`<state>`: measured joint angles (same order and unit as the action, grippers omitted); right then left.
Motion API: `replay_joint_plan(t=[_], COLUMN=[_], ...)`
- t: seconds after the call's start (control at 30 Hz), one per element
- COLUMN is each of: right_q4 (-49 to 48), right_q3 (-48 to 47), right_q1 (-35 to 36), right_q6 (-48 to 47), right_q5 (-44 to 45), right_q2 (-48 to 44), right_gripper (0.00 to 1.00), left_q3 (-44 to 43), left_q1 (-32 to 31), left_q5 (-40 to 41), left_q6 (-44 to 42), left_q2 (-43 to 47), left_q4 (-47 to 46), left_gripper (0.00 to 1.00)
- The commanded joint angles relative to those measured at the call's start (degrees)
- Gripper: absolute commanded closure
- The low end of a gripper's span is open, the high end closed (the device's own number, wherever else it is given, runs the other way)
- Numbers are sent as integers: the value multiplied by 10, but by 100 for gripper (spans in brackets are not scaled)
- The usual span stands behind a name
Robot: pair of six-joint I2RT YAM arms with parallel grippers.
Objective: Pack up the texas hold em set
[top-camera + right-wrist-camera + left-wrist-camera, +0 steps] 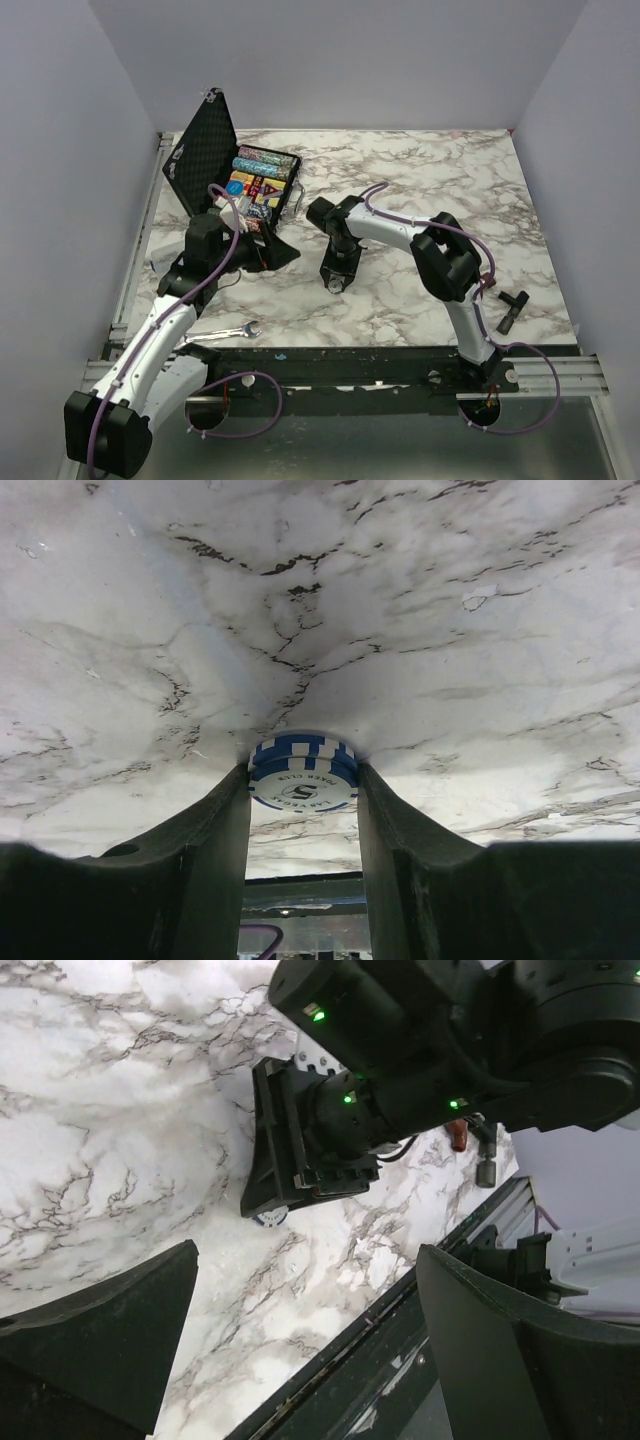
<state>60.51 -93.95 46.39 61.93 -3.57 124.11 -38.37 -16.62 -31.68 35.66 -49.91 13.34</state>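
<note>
R gripper (303,776) clamped on blue-white chips (302,783), L gripper (305,1315) wide apart; thin edge grip, jerk & you could drop 'em.

A white marble-patterned table (420,180) with grey veins. A silver wrench (222,332) lies flat by the near edge of the surface, towards its left corner. A small dark tap-shaped piece (510,308) lies by the right edge, close to the near right corner, well apart from the wrench.
</note>
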Motion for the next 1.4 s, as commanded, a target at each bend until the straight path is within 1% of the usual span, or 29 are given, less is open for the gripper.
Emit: replay_joint_plan(t=[0.0,0.07,0.2,0.33,0.53,0.7,0.83,0.93,1.03,1.1,1.23,1.37], right_q4=[7,11,12,10,11,14,15,15,16,15,19,18], right_q3=[14,13,18,19,15,12,3,-7,-23,-34,-55,-70], right_q1=[3,3,3,1,-6,-19,-29,-37,-45,-49,-58,-61], right_q6=[15,17,22,28,36,40,47,53,60,63,63,65], right_q5=[-1,-2,-3,-8,-19,-28,-34,-42,-48,-50,-49,-54], right_q2=[-5,-10,-23,-37,-57,-72,-78,-78,-74,-72,-66,-60], right_gripper=[99,99,99,99,99,99,99,99,99,99,99,99], left_q3=[78,115,166,214,250,281,278,280,281,279,275,261], left_q1=[1,1,1,1,0,0,-8,-22,-38,-51,-78,-100], left_q5=[36,39,41,23,-3,-31,-30,-32,-30,-22,2,26], left_q6=[77,104,141,174,192,216,215,229,241,244,250,261], left_q2=[40,53,61,59,44,14,-35,-86,-147,-184,-241,-293], left_q4=[-104,-148,-203,-270,-339,-437,-470,-539,-616,-652,-715,-757], left_gripper=[11,11,11,13,15,15,16,19,26,28,28,28])
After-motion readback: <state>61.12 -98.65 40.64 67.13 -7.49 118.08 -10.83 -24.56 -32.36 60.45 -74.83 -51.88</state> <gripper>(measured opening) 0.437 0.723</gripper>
